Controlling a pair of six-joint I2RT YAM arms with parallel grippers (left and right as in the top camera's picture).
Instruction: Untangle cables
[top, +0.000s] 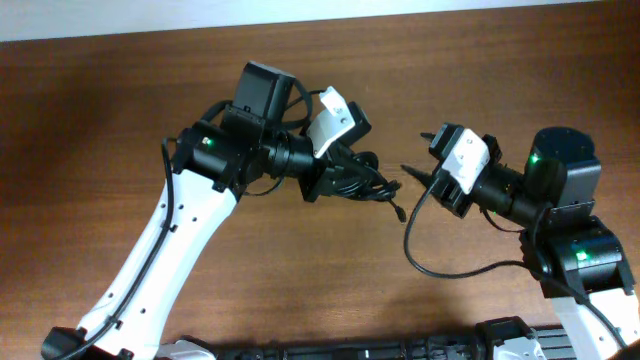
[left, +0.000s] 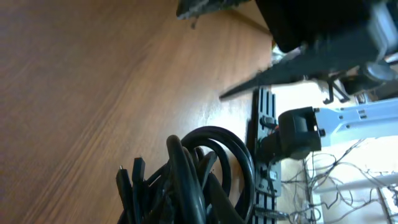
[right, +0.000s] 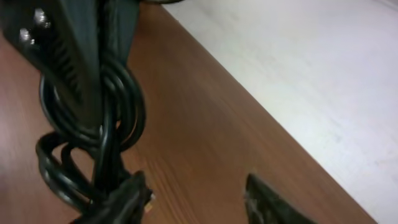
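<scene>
Brown wooden tabletop (top: 100, 150) underneath. Coiled bundle of black cables (top: 375, 186) near centre, apparently clenched in left hand (top: 348, 180), loops all knotted together. Right hand (top: 414, 180) spread wide just beside, grasping nothing. Untangling barely begun; no strand separated yet.

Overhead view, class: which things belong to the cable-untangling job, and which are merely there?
Part of the job:
black cable bundle
left gripper, holding the bundle
right gripper, open beside it

Merely there:
wooden table
wiring loop belonging to the right arm itself
black rail along the table's front edge
</scene>
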